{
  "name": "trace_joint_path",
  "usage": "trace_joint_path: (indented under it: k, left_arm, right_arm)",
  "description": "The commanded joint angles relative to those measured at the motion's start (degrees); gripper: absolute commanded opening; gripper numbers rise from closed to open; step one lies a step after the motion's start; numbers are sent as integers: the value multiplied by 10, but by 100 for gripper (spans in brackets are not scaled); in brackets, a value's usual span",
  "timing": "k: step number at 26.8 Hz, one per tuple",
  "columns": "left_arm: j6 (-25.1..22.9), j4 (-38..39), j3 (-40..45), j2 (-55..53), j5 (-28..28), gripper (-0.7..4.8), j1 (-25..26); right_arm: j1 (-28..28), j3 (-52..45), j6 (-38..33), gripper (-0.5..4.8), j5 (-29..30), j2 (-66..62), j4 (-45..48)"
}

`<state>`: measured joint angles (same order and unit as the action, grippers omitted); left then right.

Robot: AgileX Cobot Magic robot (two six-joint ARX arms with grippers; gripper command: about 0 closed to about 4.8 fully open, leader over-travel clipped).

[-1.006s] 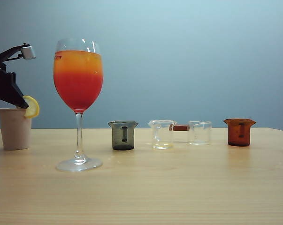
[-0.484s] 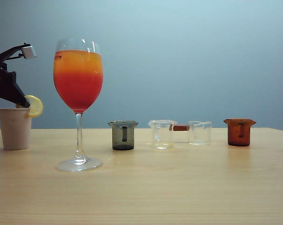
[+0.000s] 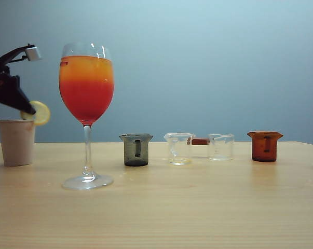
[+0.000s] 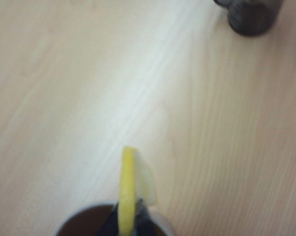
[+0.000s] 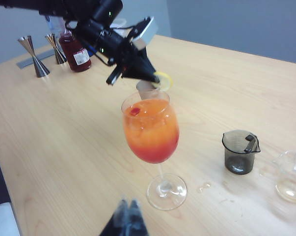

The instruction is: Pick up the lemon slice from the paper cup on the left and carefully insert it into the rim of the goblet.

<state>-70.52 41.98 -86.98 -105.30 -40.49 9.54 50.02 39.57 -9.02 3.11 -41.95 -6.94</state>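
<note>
The lemon slice (image 3: 41,112) hangs just above the rim of the beige paper cup (image 3: 16,142) at the far left, with my left gripper (image 3: 30,110) shut on it. In the left wrist view the slice (image 4: 128,187) stands edge-on between the dark fingers of the left gripper (image 4: 128,223), over the cup's mouth (image 4: 163,225). The goblet (image 3: 86,83), filled orange over red, stands upright to the right of the cup. The right wrist view shows the goblet (image 5: 151,130), the slice (image 5: 164,81) and the cup (image 5: 146,90) behind it. My right gripper (image 5: 128,209) is shut and empty near the goblet's foot.
A dark grey measuring cup (image 3: 136,149), two clear beakers (image 3: 179,148) (image 3: 221,147) and an amber cup (image 3: 264,146) stand in a row to the right of the goblet. Two metal jiggers (image 5: 32,54) and a red bottle (image 5: 75,51) stand beyond the left arm.
My left gripper has risen a little and shifted towards the goblet with the lemon slice in it. The slice now hangs above the cup's rim. Nothing else moved.
</note>
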Motion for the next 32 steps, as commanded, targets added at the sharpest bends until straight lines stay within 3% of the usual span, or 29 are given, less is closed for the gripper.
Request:
trace_joint_path:
  k: [1, 11, 19, 26, 32]
  left_arm:
    - [8, 11, -21, 3, -7, -5, -1]
    - [9, 67, -64, 7, -11, -5, -11]
    - [9, 134, -112, 23, -15, -5, -54]
    - [29, 155, -116, 75, -70, -5, -77]
    - [35, 176, -116, 110, -72, -5, -101]
  right_arm:
    - [0, 3, 0, -2, 7, -7, 8]
    - [0, 3, 0, -2, 10, -9, 12]
    - [0, 3, 0, -2, 11, -9, 12]
    - [0, 3, 0, -2, 11, -9, 12]
    - [0, 3, 0, -2, 11, -9, 12]
